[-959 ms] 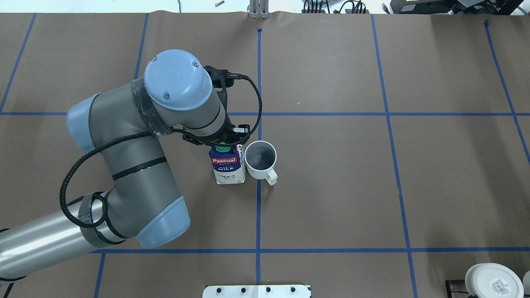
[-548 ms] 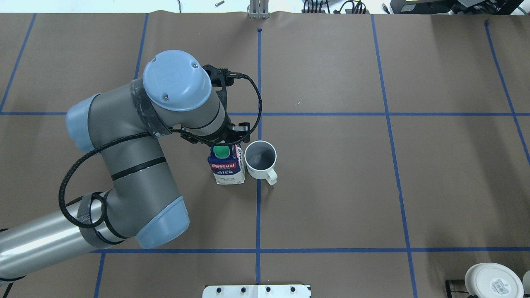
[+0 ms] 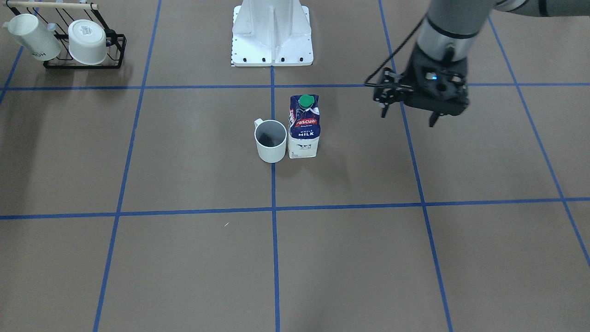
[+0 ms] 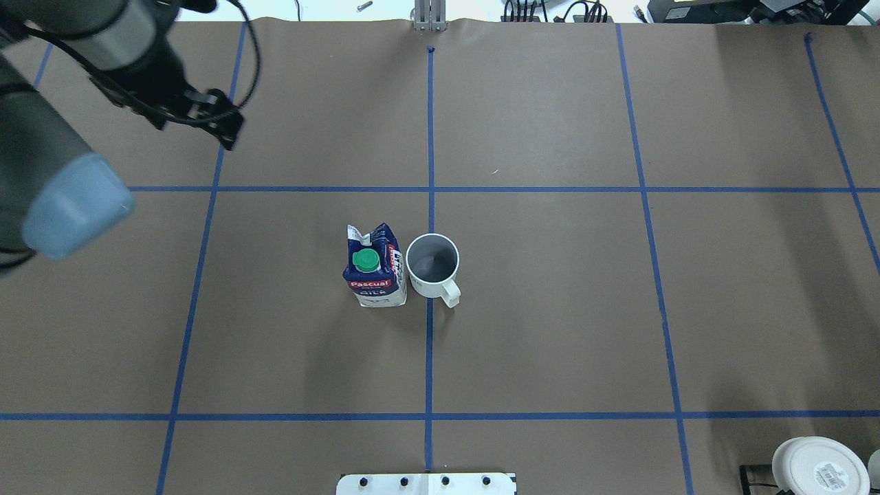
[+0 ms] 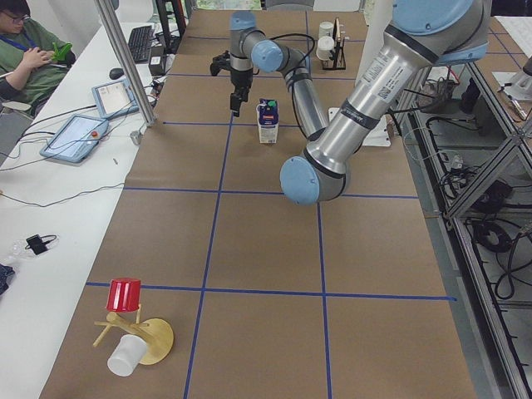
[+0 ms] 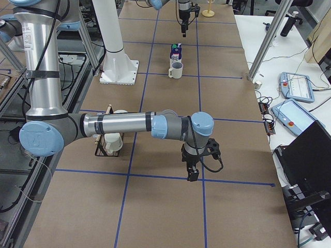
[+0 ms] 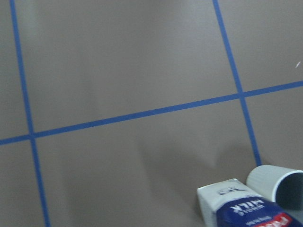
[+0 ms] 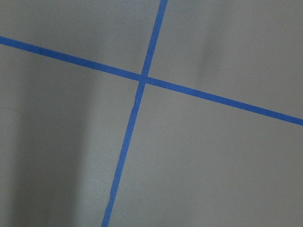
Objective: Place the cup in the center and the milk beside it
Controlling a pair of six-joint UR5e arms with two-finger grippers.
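Standing beside the cup (image 4: 432, 265), the milk (image 4: 375, 271) reads "Pascual WHOLE MILK"; left hand (image 3: 407, 121) splayed, right hand (image 6: 190, 174) unclear.

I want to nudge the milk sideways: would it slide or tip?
Likely tips if pushed high: the milk stands tall on a narrow base. Its crumpled top fold suggests soft card that dents.
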